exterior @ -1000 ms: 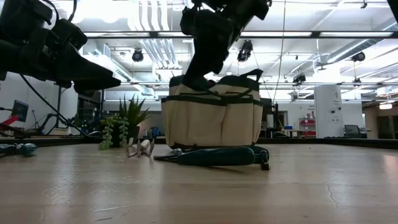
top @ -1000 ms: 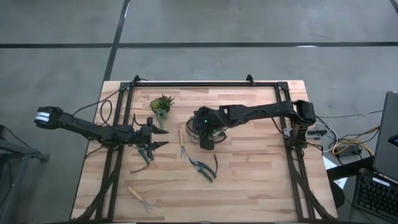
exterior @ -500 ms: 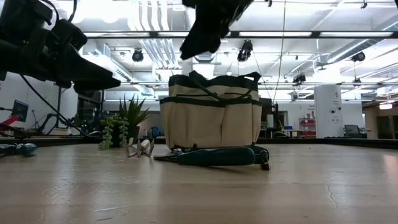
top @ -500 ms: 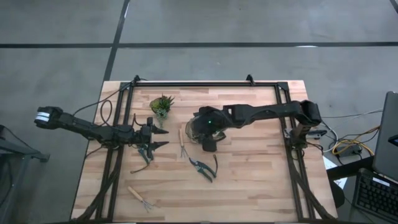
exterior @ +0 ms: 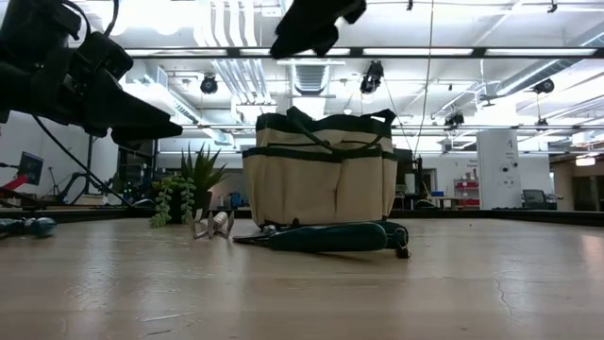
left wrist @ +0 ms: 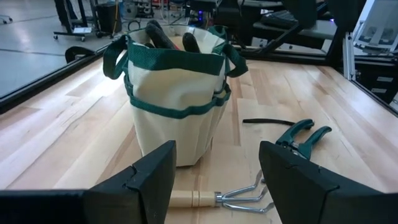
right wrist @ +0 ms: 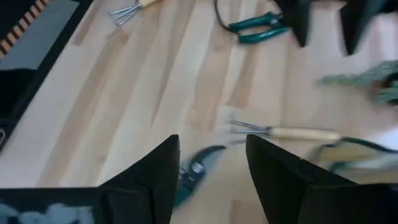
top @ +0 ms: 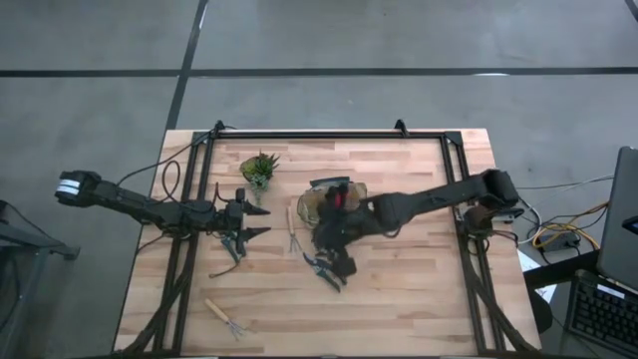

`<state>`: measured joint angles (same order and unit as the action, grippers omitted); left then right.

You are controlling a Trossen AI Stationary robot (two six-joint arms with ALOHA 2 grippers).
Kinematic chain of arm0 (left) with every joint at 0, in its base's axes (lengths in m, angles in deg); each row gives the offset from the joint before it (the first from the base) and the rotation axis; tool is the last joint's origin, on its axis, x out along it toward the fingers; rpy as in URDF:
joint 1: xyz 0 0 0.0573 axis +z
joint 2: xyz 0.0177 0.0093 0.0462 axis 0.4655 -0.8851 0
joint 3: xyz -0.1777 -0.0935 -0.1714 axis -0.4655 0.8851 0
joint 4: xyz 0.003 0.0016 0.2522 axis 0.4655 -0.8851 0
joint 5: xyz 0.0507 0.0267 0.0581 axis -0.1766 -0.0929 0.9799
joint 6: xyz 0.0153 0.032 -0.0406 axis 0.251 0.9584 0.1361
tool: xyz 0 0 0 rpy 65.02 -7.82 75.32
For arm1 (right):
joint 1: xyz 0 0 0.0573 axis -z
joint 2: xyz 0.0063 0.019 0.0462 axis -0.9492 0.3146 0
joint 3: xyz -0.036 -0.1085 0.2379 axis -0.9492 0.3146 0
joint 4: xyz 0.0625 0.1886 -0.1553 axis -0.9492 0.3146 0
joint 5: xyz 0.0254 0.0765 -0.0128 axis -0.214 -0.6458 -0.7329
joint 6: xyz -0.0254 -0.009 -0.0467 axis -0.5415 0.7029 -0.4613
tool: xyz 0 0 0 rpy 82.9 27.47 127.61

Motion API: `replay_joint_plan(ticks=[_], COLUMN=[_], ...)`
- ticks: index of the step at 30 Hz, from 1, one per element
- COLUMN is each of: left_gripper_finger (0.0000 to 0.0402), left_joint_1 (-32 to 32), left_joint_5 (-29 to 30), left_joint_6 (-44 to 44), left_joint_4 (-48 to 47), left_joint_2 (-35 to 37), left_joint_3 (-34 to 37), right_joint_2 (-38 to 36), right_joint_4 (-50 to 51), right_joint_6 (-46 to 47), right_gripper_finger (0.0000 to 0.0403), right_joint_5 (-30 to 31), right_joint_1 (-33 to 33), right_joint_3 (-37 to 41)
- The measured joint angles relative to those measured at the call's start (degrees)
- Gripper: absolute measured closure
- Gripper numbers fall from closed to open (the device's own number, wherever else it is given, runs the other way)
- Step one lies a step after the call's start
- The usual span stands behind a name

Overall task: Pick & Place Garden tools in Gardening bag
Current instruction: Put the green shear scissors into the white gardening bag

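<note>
One tan gardening bag [left wrist: 177,106], green trim, upright, dark items poking out

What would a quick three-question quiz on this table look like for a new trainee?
1. True or false: the bag stands upright on the table.
2. How many wooden-handled forks lie outside the bag?
3. Which arm's gripper hangs open above the shears beside the bag? A: left. B: right.

Key:
1. True.
2. Two: one beside the bag, one near the table's front edge.
3. B, the right gripper.
</note>
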<state>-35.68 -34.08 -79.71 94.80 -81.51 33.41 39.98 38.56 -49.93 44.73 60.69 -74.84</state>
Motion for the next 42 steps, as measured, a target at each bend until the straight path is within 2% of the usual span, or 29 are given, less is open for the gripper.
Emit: replay_joint_plan(ticks=[6,11,24,27,31,42], left_gripper_finger=[0.0168,0.0168,0.0168,0.0167,0.0168,0.0168], left_joint_1=[0.02,0.02,0.01,0.02,0.02,0.01], left_joint_5=[0.01,0.02,0.01,0.00,0.02,0.01], left_joint_6=[-0.01,0.00,0.00,0.00,0.00,-0.01], left_joint_4=[0.00,-0.46,-0.50,-0.55,-0.59,-0.57], left_joint_2=[0.00,-0.04,-0.02,-0.02,-0.02,-0.02], left_joint_3=[0.00,0.00,0.00,0.00,0.00,0.00], right_joint_2=[5.40,8.30,13.18,13.20,13.18,13.18], right_joint_4=[-3.12,-1.51,10.85,13.65,10.44,6.27], right_joint_6=[2.91,7.09,10.91,12.14,14.30,18.27], right_gripper_finger=[0.0238,0.0241,0.0241,0.0241,0.0241,0.0247], right_joint_5=[3.61,-0.21,0.06,2.98,5.83,5.53], right_joint_1=[-2.73,-2.52,-6.24,-7.23,-7.71,-8.01], right_joint_3=[-0.27,-0.32,0.10,1.06,2.61,6.95])
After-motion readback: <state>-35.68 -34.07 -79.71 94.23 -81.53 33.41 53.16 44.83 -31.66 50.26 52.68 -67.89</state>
